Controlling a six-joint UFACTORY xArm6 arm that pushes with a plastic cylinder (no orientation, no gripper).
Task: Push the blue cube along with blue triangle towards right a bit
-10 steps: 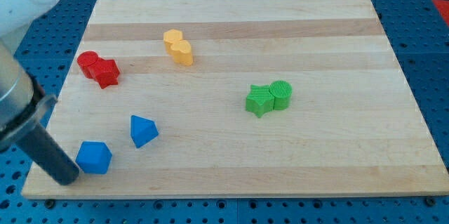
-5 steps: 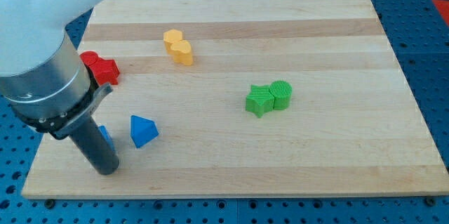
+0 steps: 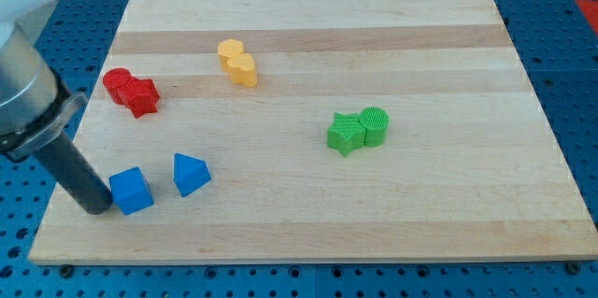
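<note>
Blue cube (image 3: pixel 131 191) touching my tip (image 3: pixel 97 208), on its right.

On the board (image 3: pixel 448 233), my tip (image 3: pixel 96 208) touches the left side of the blue cube (image 3: pixel 131 191), the blue triangle (image 3: pixel 191 174) lies just right of it, the red pair (image 3: pixel 131 92) and yellow pair (image 3: pixel 237 63) toward the top, the green pair (image 3: pixel 358 130) well right.

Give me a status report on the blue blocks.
My tip against blue cube, on its left. Blue triangle just right of cube, small gap. Triangle blocking rightward path.
</note>
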